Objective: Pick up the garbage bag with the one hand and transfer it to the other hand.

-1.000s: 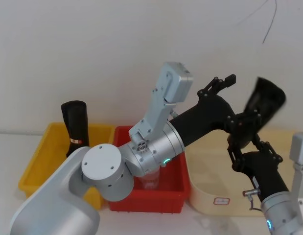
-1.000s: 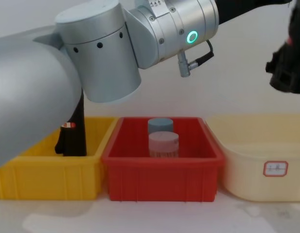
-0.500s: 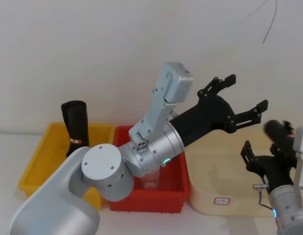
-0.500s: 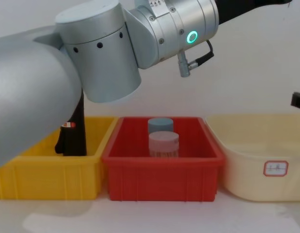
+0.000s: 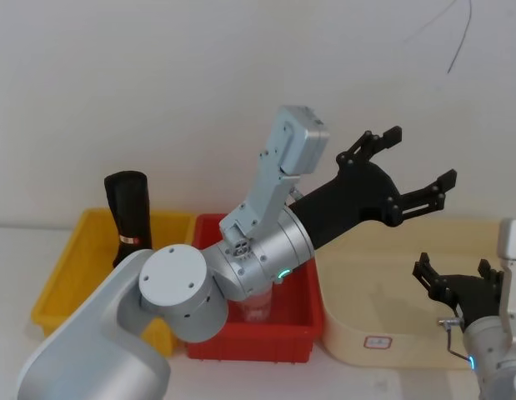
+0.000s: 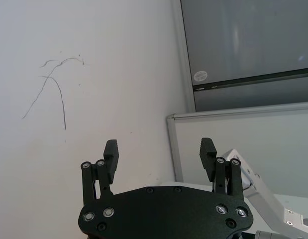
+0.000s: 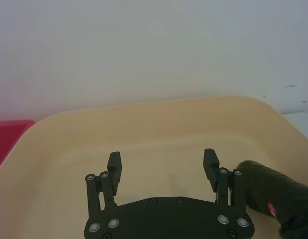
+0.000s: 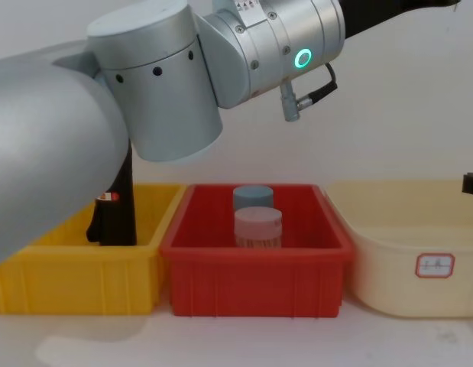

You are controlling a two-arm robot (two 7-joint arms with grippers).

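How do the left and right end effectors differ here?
The left end effector sits high, facing the wall; the right end effector sits low, over the cream tub. A black garbage bag lies in the tub close to the right end effector; nothing lies near the left one. Both are open and empty.

Three containers sit in a row on the surface (image 8: 221,340): left bin (image 8: 68,283), middle bin (image 8: 255,287), right tub (image 8: 389,275). A bag roll (image 5: 128,217) stands upright at the left bin's back. In the middle bin the rear jar (image 8: 253,196) stands just behind the front jar (image 8: 257,228). The garbage bag (image 7: 275,196) lies in the right tub
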